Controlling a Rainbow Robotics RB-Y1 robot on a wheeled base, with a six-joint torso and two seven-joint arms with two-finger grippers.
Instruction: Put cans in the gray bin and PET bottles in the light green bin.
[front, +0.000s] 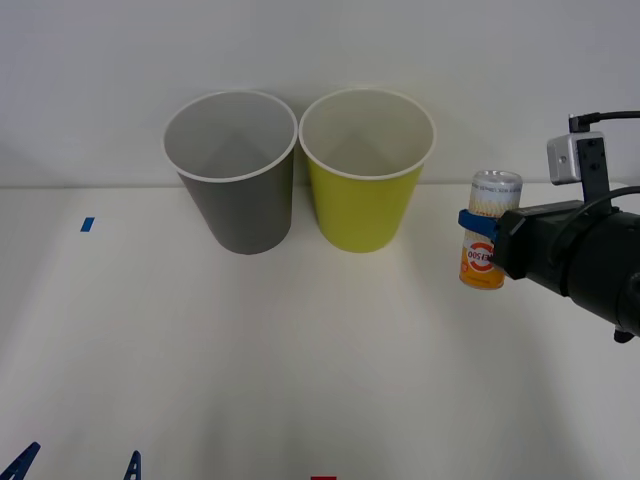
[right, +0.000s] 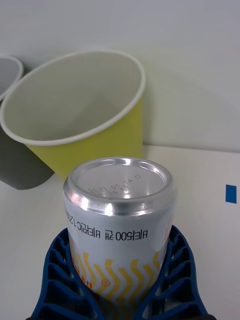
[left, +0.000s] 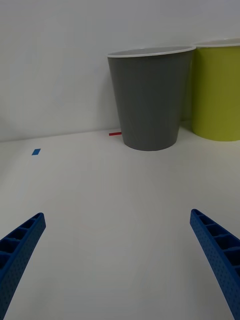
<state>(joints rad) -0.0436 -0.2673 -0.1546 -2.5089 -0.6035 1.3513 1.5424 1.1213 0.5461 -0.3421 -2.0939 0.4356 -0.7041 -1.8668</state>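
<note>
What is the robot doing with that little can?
The right gripper is holding the can up in the air, to the right of the light green bin. The gray bin stands next to the green one, farther from the can, and nothing shows inside either bin. The left gripper waits open, low near the front of the table.

Silver can (front: 489, 245) with orange-yellow label; gray bin (front: 236, 170); yellow-green bin (front: 366, 170).

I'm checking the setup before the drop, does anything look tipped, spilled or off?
Only the can stands out. The gray bin and green bin stand upright side by side, and the right gripper holds the can upside down, undented. The left gripper waits open, low.
</note>
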